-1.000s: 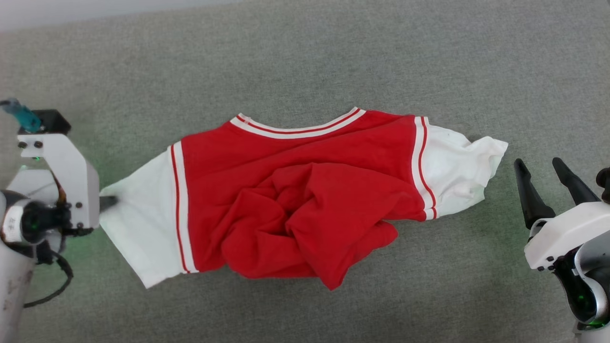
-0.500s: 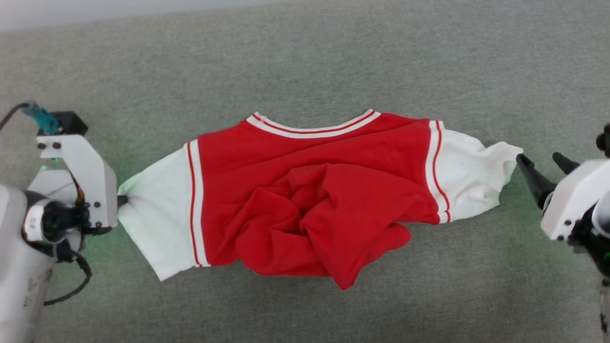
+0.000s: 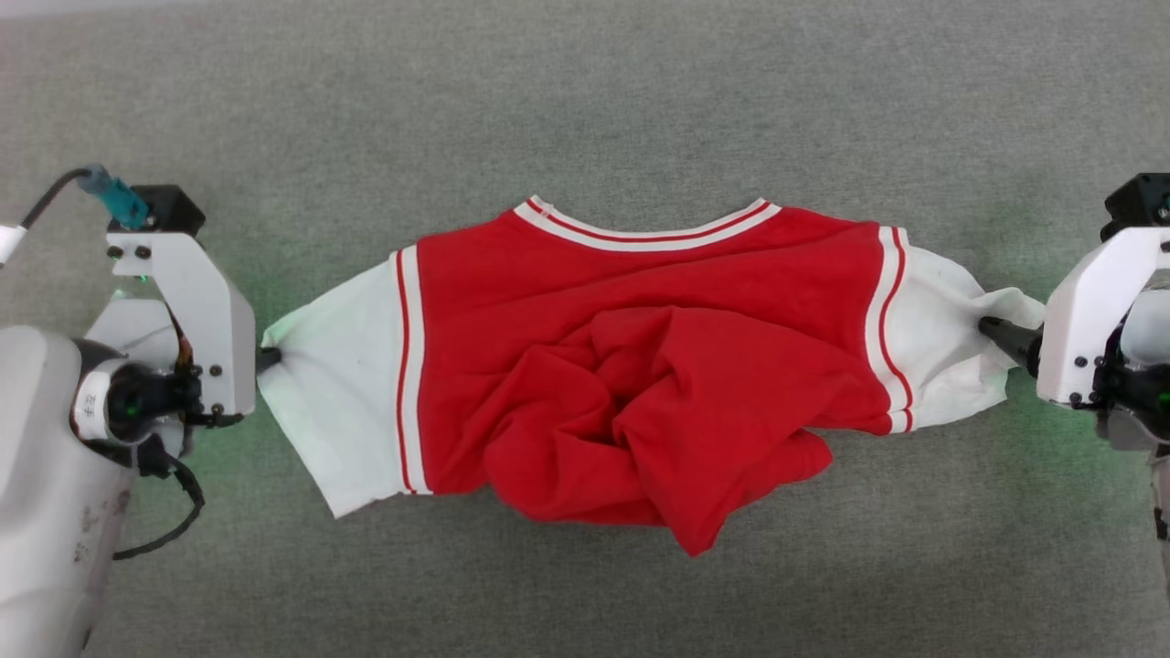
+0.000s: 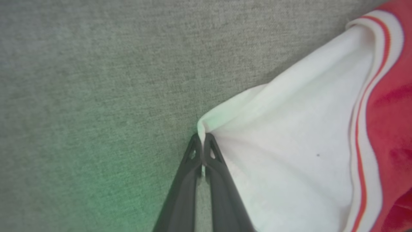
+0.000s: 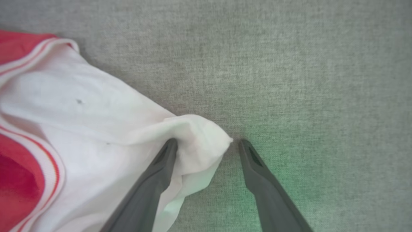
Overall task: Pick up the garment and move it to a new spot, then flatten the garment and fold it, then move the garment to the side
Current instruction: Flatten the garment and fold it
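Covering the whole field, a grey carpet-like surface (image 3: 585,91) bears the garment (image 3: 640,302), spread sideways at centre with its red body bunched. The left gripper (image 4: 202,145) is pinched closed on one white sleeve (image 4: 289,145). The right gripper (image 5: 207,141) is spread open, with the opposite sleeve (image 5: 96,122) ending between its fingers.

The work surface (image 3: 585,100) is a flat plane covered in grey textile with a fine woven texture. It spans the head view from side to side, and its far edge shows as a pale strip in the upper left corner.

One item lies directly on it, at frame centre: the garment (image 3: 640,292), a red jersey T-shirt.
- The striped collar (image 3: 644,239) faces the top of the frame.
- One white sleeve (image 3: 347,411) extends to frame left.
- The other sleeve (image 3: 941,366) extends to frame right.
- The red lower body (image 3: 658,439) is bunched in folds at lower centre.

A faint green light tints the surface at mid-left and mid-right.
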